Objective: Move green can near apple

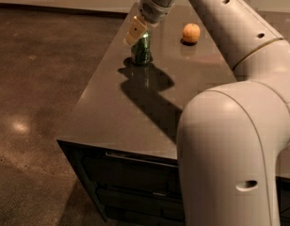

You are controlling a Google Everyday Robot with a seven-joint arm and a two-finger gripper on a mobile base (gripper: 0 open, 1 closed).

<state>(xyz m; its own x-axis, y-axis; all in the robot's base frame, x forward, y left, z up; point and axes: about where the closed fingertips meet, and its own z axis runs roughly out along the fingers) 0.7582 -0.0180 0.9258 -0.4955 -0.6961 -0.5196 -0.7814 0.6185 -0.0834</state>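
Dim; hard shadow (147,86) beneath claw (134,33) at green can (141,52)
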